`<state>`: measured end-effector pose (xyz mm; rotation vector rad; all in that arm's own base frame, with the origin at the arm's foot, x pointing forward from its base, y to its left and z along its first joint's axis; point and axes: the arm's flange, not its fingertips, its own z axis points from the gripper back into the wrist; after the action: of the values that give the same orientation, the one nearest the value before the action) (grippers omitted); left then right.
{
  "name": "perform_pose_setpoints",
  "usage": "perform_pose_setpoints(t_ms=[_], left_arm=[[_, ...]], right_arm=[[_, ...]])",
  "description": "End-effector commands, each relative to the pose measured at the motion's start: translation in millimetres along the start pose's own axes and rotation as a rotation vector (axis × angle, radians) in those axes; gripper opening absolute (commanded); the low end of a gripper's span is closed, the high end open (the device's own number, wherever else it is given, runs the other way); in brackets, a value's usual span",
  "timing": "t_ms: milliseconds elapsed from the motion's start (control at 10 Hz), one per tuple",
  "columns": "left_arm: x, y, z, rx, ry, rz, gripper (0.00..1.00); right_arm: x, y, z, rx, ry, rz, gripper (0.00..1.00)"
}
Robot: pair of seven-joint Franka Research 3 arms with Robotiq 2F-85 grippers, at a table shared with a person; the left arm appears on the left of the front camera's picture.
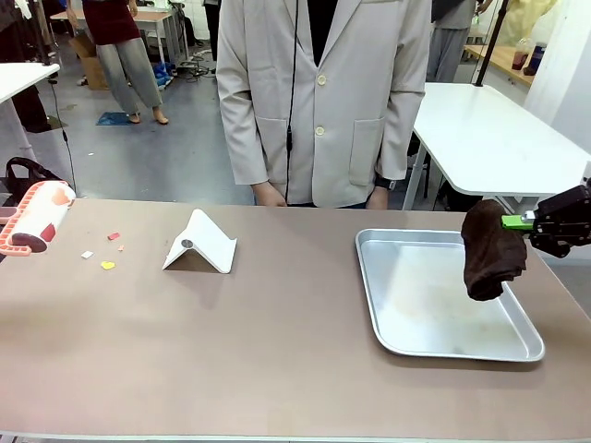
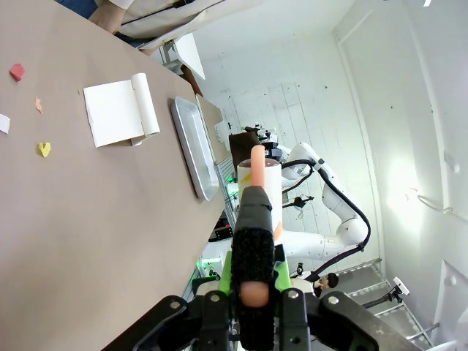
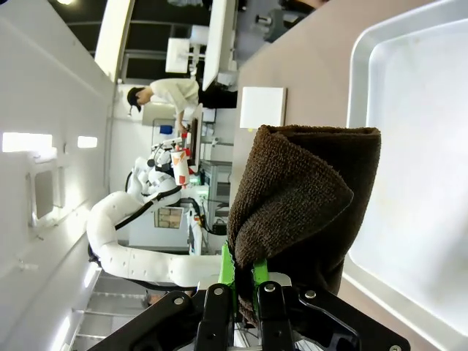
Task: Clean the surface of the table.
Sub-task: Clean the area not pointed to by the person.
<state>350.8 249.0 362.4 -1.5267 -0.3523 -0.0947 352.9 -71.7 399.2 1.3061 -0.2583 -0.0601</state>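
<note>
One metal tray (image 1: 371,288) on table (image 1: 231,351), right gripper (image 3: 245,276) pinching brown cloth (image 1: 492,249) over it, left gripper (image 2: 252,296) clamping lint roller (image 1: 39,215).

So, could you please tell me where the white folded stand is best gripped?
Probably the ridge of the white stand, from above, jaws across the fold: its panels slope like a tent, leaving the peak narrow and raised.

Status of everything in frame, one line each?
left tool: shut on lint roller
right tool: shut on brown cloth
lint roller: gripped by its handle
brown cloth: folded, hanging by tray
tray: empty, flat on table
white stand: propped like a tent
paper scraps: loose, left of white stand
table: scraps on it
</note>
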Motion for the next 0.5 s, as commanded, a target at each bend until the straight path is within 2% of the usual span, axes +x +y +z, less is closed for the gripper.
perform_pose_setpoints(t_ms=[0, 400], left_arm=[[-1.8, -2.3, 0.5, 0.000, 0.013, -0.012, 0.00], [-1.8, -2.3, 0.5, 0.000, 0.013, -0.012, 0.00]], right_arm=[[-0.5, 3.8, 2.3, 0.007, -0.005, 0.012, 0.11], [-0.5, 3.8, 2.3, 0.007, -0.005, 0.012, 0.11]])
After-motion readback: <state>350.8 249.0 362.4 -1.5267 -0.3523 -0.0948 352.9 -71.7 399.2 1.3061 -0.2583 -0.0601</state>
